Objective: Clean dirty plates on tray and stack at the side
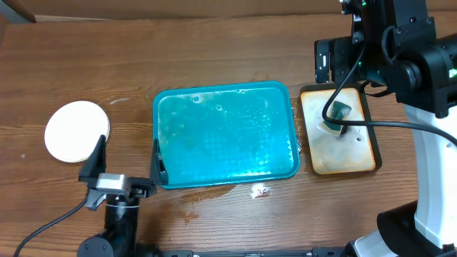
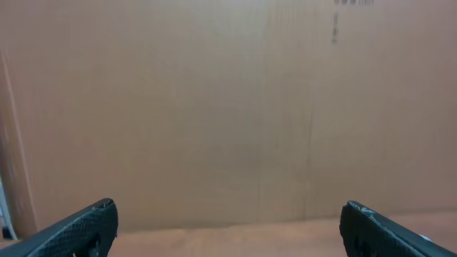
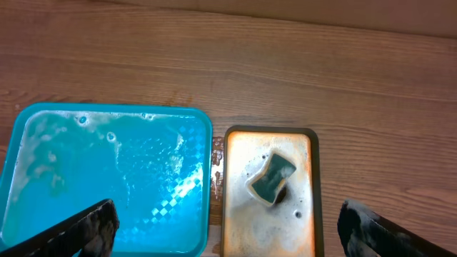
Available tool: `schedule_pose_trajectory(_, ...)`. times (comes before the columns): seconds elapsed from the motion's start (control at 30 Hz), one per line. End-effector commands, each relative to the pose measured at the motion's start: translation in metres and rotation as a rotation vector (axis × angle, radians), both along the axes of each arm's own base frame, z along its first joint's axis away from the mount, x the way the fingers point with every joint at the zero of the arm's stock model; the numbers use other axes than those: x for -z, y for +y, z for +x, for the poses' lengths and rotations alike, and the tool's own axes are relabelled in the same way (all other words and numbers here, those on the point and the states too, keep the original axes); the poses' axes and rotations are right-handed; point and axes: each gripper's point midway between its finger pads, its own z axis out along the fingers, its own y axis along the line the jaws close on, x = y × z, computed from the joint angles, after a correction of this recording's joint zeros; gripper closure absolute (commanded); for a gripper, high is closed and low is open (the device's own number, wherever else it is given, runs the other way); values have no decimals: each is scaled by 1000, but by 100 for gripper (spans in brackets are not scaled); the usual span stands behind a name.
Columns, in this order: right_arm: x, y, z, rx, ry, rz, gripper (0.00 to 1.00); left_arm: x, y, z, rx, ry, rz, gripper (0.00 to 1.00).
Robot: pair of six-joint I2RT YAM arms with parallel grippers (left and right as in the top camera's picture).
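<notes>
The teal tray (image 1: 171,107) lies mid-table, wet and soapy, with no plate on it; it also shows in the right wrist view (image 3: 21,143). A stack of plates (image 1: 76,130), white on top, sits on the table at the left. My left gripper (image 1: 126,158) is open and empty, between the stack and the tray's front left corner; its wrist view (image 2: 228,228) shows only a cardboard wall and table. My right gripper (image 3: 228,228) is open and empty, raised high above the tan tray.
A tan black-rimmed tray (image 1: 357,153) sits right of the teal tray, soapy, with a dark green sponge (image 1: 338,113) on it, also in the right wrist view (image 3: 272,178). A small foam blob (image 1: 260,190) lies on the wood in front of the teal tray.
</notes>
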Motion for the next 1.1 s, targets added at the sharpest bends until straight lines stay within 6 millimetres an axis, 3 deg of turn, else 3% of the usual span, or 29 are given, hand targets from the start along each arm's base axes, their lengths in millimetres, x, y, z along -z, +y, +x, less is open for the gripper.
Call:
schedule_pose_trajectory(0.0, -6, -3, 0, 8, -24, -3, 0, 15, 0, 0, -4, -2, 17, 0)
schedule_pose_trajectory(0.33, -6, -3, 0, 8, -24, -3, 0, 52, -1, 11, 0, 50, 20, 0)
schedule_pose_trajectory(0.73, -6, -3, 0, 8, -24, -3, 0, 114, -1, 27, -2, 154, 36, 0)
schedule_pose_trajectory(1.07, -6, -3, 0, 8, -24, -3, 0, 165, -1, 29, -5, 359, 76, 0)
